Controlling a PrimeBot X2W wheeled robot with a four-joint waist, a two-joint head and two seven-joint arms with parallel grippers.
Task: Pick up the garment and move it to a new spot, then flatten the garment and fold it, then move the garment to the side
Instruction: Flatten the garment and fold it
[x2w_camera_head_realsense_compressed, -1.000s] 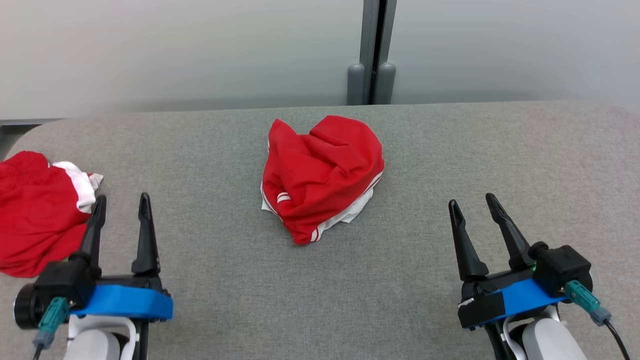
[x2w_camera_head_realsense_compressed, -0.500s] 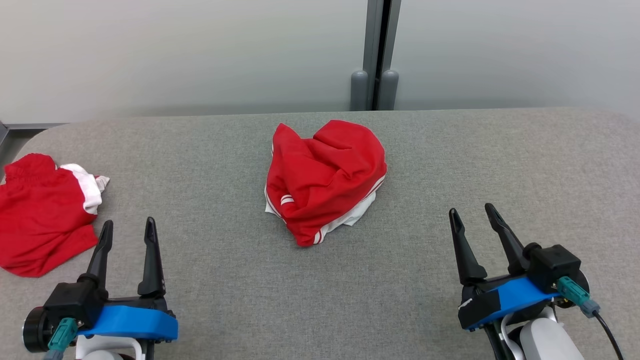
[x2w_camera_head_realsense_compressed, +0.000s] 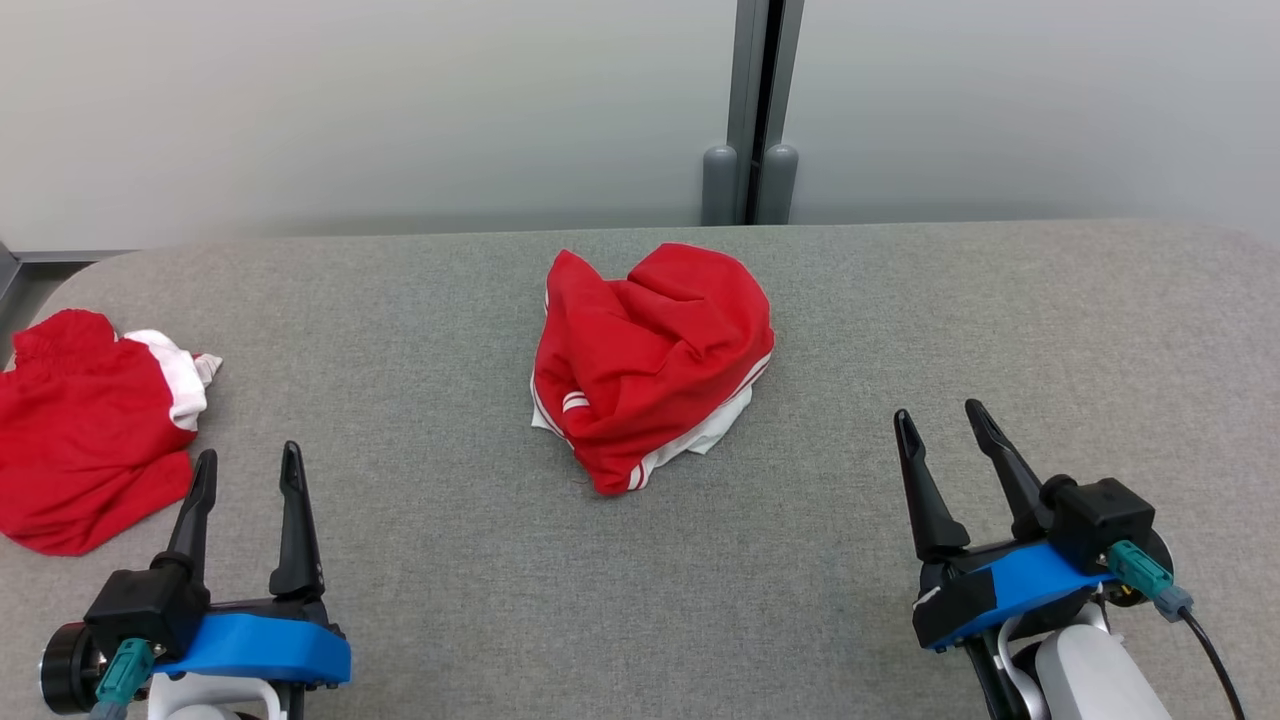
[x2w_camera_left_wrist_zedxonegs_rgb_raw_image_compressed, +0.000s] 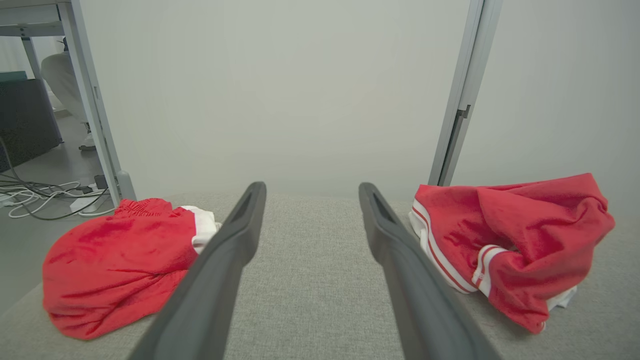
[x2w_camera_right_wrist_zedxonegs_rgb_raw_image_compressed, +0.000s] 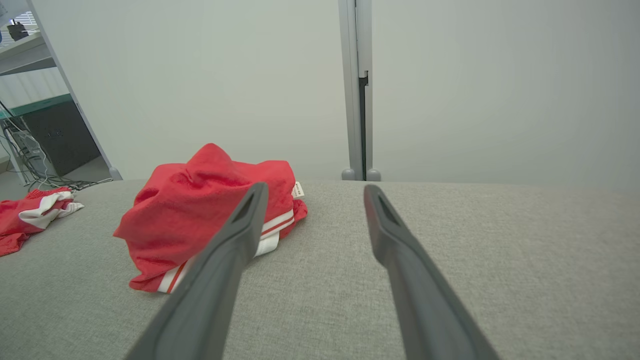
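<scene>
In the head view, the garment (x2w_camera_head_realsense_compressed: 650, 365) lies in a crumpled heap in the middle of the frame, on the grey worktop (x2w_camera_head_realsense_compressed: 450, 600). It is red, with white stripes along its edges and a bit of white cloth poking out at the bottom. The left tool (x2w_camera_head_realsense_compressed: 249, 452) is at the lower left and the right tool (x2w_camera_head_realsense_compressed: 938, 411) is at the lower right. Both have their fingers spread apart with nothing between them, and both are well apart from the garment. Another red cloth (x2w_camera_head_realsense_compressed: 90, 450) lies at the left edge, and the frame cuts part of it off. The garment looks soft, light and floppy, so I think it will sag and fall open when it is lifted. A good place to pinch it looks like a raised fold on top, or the striped edge at the bottom of the heap. In the left wrist view, the garment is at the right of the frame and the other red cloth is at the left, with bare worktop between the two spread fingers. Some cables (x2w_camera_left_wrist_zedxonegs_rgb_raw_image_compressed: 40, 195) lie on the floor at the far left. In the right wrist view, the garment is left of the middle, and one finger hides part of it. A small white label (x2w_camera_right_wrist_zedxonegs_rgb_raw_image_compressed: 298, 190) shows at its right side, too small to read. The heap hides its own shape, so I cannot tell what kind of clothing it is.
</scene>
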